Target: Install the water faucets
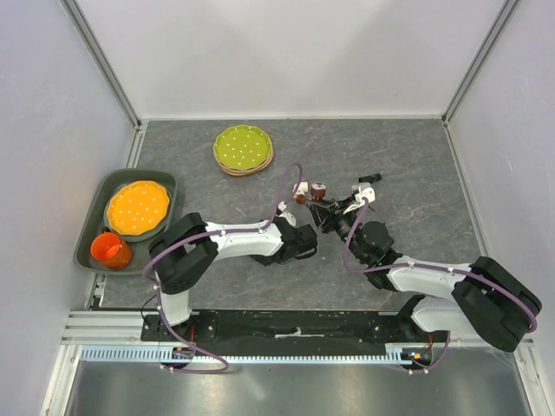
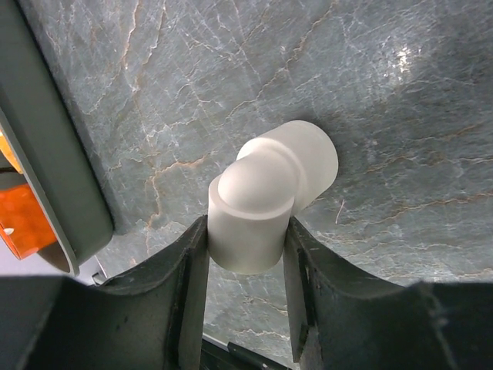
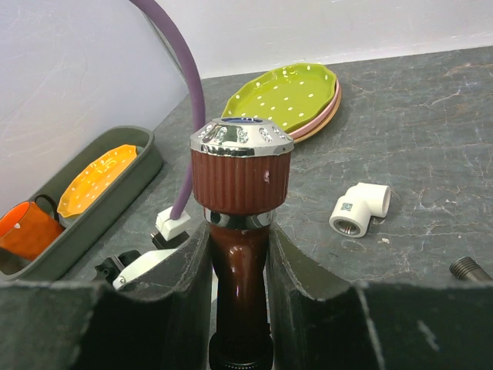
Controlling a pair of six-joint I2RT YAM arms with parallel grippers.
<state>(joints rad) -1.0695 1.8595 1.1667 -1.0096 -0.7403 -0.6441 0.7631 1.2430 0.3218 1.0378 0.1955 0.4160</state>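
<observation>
My right gripper is shut on the reddish-brown water faucet, its fingers clamping the glossy body just below the ribbed, chrome-topped handle. From above, this faucet sits at mid-table between the two arms. A white elbow fitting is pressed between both fingers of my left gripper, above the stone surface. A second white elbow lies loose on the table to the right. Beside it a dark threaded end of the dark grey faucet pokes into view.
A green dotted plate on a stack rests at the back. A grey tray at the left holds an orange plate and an orange cup. A purple cable arcs beside the held faucet. White walls enclose the table.
</observation>
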